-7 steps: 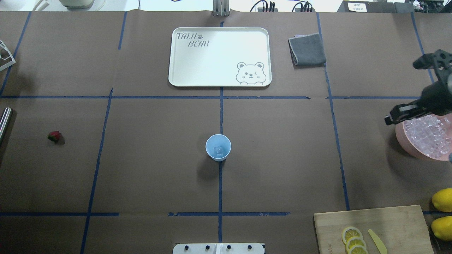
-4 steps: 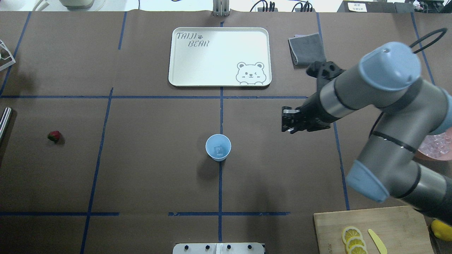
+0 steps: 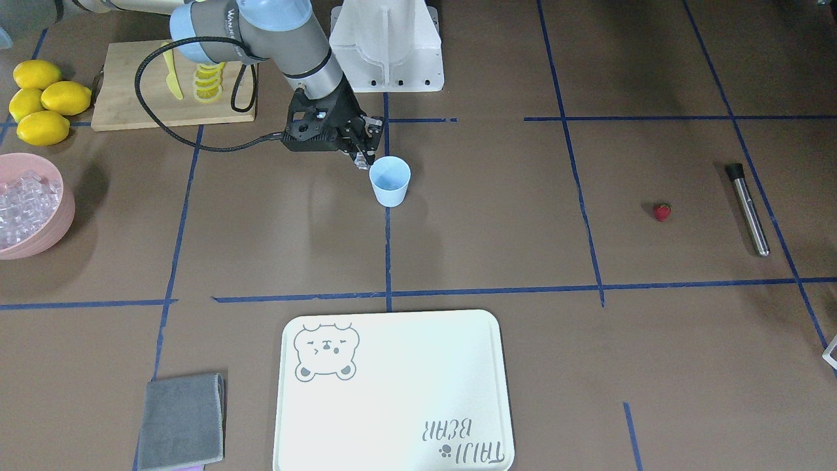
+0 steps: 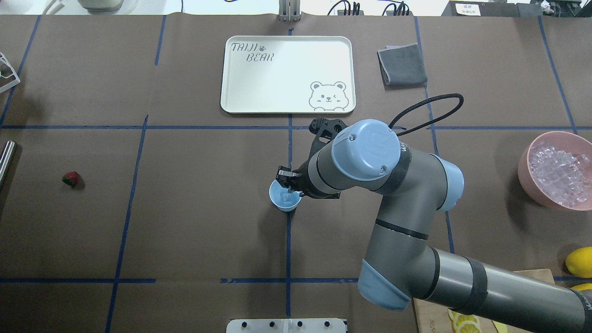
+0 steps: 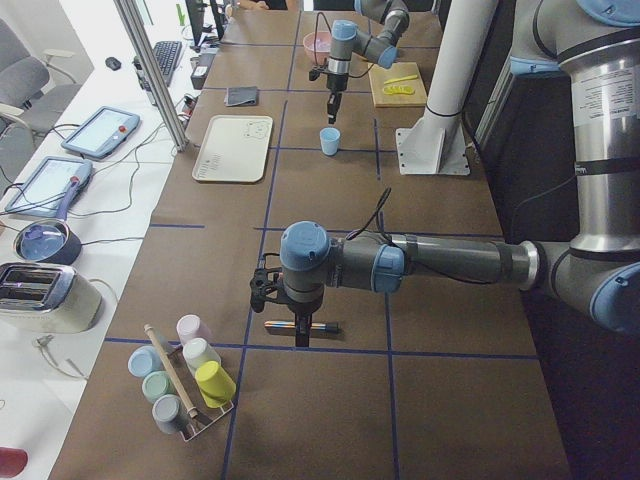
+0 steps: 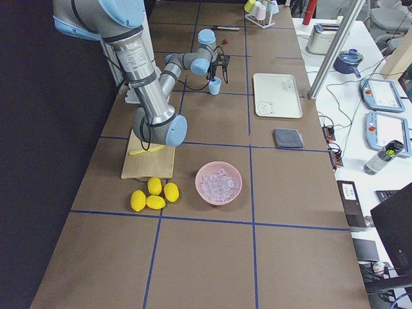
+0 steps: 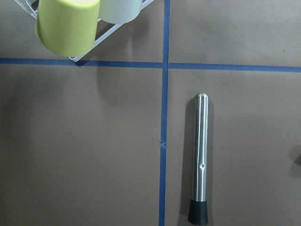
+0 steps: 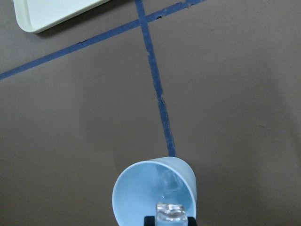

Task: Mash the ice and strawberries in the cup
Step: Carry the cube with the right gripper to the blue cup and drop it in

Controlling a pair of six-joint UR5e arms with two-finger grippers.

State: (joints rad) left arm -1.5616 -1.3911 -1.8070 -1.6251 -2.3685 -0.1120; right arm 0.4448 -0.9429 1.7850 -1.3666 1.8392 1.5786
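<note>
**A:** How far along was the job?

**B:** Early, I'd judge. The cup was only being loaded and nothing had been mashed. Most of the stock sat elsewhere on the counter [image 4: 194,222].

**A:** Start with the big container.

**B:** The pink bowl [image 4: 523,172] stood at the robot's far right, heaped with ice [image 4: 557,173]. It was well apart from the cup [image 4: 279,198], which stood upright at the centre on the blue tape line.

**A:** And inside the cup?

**B:** One loose cube [image 8: 168,181] lay on its floor. There was no fruit in it. The right end effector [image 3: 363,160] hung just over the rim, clamped on a second ice cube [image 8: 171,211], not yet let go.

**A:** The other arm?

**B:** The left end effector [image 5: 303,318] hovered above a steel muddler [image 7: 201,155] lying flat on the counter. I could not tell whether its fingers were apart or together.

**A:** The fruit?

**B:** The strawberry [image 4: 70,178] lay alone far out on the robot's left. So what was left, as I saw it, was dropping that cube, fetching the berry, and then all the mashing.
</note>
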